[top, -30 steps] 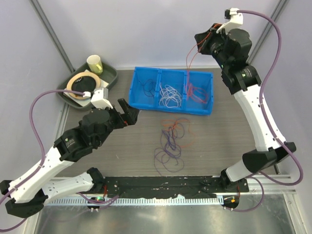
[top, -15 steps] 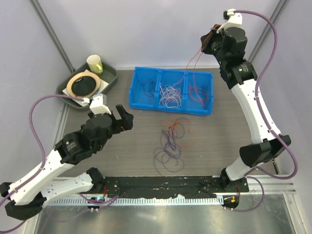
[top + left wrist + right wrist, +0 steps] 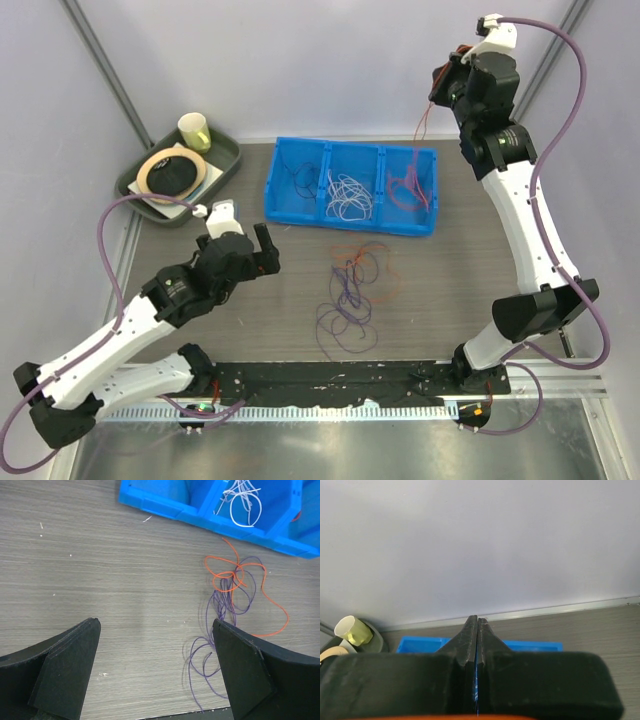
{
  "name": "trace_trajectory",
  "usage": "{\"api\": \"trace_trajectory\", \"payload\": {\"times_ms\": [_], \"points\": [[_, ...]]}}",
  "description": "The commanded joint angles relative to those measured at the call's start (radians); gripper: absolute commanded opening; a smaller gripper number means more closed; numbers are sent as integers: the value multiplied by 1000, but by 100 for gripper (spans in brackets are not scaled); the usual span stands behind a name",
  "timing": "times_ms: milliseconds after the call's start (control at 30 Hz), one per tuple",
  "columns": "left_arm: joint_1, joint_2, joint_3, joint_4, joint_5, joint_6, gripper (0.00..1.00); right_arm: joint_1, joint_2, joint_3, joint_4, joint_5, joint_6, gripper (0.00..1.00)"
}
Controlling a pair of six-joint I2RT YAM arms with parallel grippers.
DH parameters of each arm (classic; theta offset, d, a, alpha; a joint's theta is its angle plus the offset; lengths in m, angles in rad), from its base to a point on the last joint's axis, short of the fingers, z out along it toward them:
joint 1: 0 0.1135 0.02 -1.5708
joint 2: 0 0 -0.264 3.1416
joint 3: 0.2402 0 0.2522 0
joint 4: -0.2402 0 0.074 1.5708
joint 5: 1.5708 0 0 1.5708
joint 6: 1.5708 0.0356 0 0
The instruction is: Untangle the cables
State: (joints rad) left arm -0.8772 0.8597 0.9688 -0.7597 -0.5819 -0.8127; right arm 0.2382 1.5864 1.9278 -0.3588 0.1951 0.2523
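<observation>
Moved: my right gripper point(image 3: 443, 85) has dropped slightly and swung right; my left gripper point(image 3: 262, 250) has edged toward the tangle point(image 3: 350, 290).
Right gripper: pinched tight on an orange-red cable point(image 3: 421, 130) that hangs into the right compartment of the blue bin point(image 3: 280, 200).
Left gripper: spread wide, holding nothing, above the table point(image 3: 450, 270).
Tangle: purple and orange cables lying on the table in front of the bin.
</observation>
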Motion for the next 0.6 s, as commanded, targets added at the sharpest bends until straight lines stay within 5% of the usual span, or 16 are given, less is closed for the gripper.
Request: {"api": "trace_trajectory", "payload": {"times_ms": [0,567], "points": [[40,21,4,28,48,-19,100,-10,-22,27,50,33,-19,1],[96,21,1,5,86,-11,100,-45,168,-209,351,61,-59,1]]}}
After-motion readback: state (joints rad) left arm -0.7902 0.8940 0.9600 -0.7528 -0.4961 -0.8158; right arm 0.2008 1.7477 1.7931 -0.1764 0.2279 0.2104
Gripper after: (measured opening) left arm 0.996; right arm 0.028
